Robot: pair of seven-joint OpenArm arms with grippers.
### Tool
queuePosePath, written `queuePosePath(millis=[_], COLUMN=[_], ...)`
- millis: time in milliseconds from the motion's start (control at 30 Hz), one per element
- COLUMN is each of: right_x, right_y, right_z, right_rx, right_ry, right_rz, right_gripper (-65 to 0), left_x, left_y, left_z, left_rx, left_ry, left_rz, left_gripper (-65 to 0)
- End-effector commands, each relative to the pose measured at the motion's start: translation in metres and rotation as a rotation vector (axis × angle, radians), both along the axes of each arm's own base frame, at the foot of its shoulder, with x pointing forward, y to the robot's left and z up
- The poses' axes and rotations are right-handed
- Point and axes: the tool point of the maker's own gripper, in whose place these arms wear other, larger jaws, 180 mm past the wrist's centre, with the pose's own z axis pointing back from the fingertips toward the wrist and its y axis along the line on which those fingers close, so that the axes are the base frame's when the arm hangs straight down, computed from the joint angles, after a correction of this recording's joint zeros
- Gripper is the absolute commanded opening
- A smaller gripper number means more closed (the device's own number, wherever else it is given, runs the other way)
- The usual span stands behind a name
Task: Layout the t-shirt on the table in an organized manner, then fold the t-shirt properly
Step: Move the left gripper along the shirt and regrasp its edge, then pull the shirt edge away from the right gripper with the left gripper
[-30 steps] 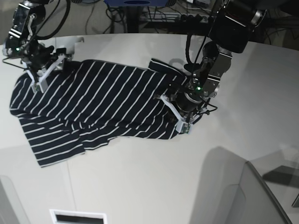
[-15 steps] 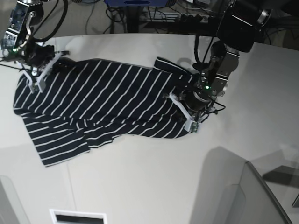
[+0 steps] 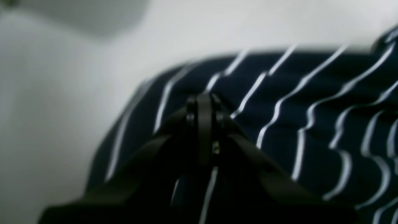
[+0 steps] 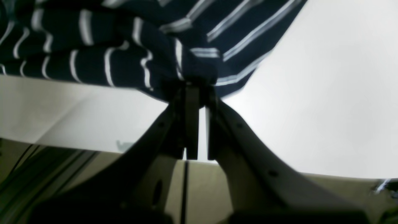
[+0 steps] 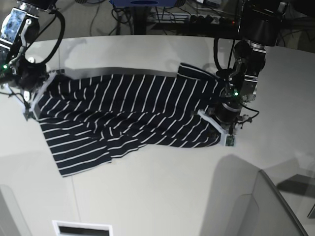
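Note:
The t-shirt (image 5: 133,113), dark navy with thin white stripes, lies stretched across the table (image 5: 162,196) between my two grippers. Its top edge runs nearly straight, and a loose flap hangs toward the front left. My left gripper (image 5: 219,129), on the right of the base view, is shut on the shirt's right edge. In the left wrist view the left gripper (image 3: 203,105) presses into the t-shirt (image 3: 311,124). My right gripper (image 5: 35,101) is shut on the shirt's left edge. Its wrist view shows the right gripper (image 4: 196,88) pinching a bunched fold of the t-shirt (image 4: 93,62).
A pale raised panel (image 5: 275,206) stands at the front right of the table. A white slotted frame (image 5: 81,228) sits at the front edge. Cables and dark equipment (image 5: 147,14) crowd the space behind the table's curved far edge.
My right gripper has shut on the shirt's left edge and risen. My left gripper has pulled right, dragging the shirt along and leaving it more rumpled.

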Motion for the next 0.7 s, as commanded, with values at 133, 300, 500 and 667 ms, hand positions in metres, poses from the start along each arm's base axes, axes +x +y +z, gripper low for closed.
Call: queuePosePath(millis=[133, 300, 500, 667], right_x=[0.040, 0.074, 0.113, 0.131], right_y=[0.018, 0.014, 0.019, 0.017], right_z=[0.031, 0.047, 0.038, 0.035], right_rx=[-0.007, -0.125, -0.119, -0.100], right_ry=[-0.119, -0.151, -0.156, -0.175], right_rz=[0.067, 0.099, 0.118, 0.122], right_gripper=[-64.5, -64.5, -64.5, -64.5], left_x=[0.030, 0.042, 0.048, 0.027], left_y=[0.006, 0.003, -0.020, -0.040], left_z=[0.032, 0.045, 0.065, 0.056], left_rx=[0.007, -0.001, -0.038, -0.069], left_ry=[-0.095, -0.128, -0.184, -0.164], left_rz=[0.006, 0.006, -0.024, -0.051], left_gripper=[-65.0, -65.0, -65.0, -65.0])
